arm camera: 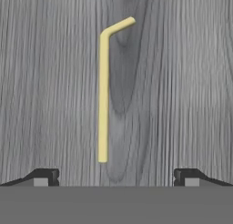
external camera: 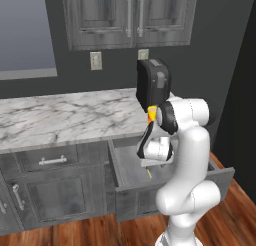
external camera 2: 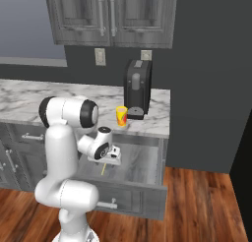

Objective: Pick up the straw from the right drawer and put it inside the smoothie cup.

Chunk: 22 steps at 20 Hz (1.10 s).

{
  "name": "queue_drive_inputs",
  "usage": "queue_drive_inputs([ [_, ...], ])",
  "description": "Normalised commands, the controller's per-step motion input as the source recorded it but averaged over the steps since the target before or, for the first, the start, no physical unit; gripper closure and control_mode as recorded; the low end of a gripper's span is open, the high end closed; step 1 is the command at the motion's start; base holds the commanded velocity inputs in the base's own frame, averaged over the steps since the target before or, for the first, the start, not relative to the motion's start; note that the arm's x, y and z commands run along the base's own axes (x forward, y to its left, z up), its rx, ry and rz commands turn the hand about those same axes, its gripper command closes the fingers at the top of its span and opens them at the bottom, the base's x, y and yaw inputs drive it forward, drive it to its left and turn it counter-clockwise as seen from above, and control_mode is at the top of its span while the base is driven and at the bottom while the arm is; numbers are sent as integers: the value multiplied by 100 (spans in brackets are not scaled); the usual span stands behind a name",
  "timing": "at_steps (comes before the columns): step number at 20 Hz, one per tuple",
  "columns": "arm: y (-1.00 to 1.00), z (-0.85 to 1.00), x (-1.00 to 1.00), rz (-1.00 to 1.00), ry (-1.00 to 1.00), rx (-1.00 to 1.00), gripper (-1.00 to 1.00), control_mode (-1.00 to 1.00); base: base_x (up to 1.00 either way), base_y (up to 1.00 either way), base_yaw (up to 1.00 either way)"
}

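Grey wood-grain floor of the open right drawer (external camera 2: 147,162) carries the straw (arm camera: 104,95), lying flat beyond the end effector's (arm camera: 116,175) wide-spread fingertips. Smoothie cup (external camera 2: 121,116) stands on the bench (external camera 2: 88,96).

The left base view looks forward and down from behind the arm's left; the right base view does so from its right. Both share the open drawer (external camera: 210,177), the counter (external camera 2: 29,96) above the claw (external camera 2: 117,156) and the cup (external camera 2: 121,116). The hand view looks close down past the claw onto the drawer floor and the straw (arm camera: 104,91).
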Motion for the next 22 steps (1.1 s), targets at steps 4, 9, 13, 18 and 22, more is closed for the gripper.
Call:
queue_drive_inputs([
  [4,6,-30,22,0,2,0,-100,-100,0,0,0],
  [9,5,-25,25,0,3,0,-100,-100,0,0,0],
  [13,1,-17,27,0,4,0,-100,-100,0,0,0],
  [18,1,-16,28,0,2,0,-100,-100,0,0,0],
  [22,4,-16,27,0,1,0,-100,-100,0,0,0],
])
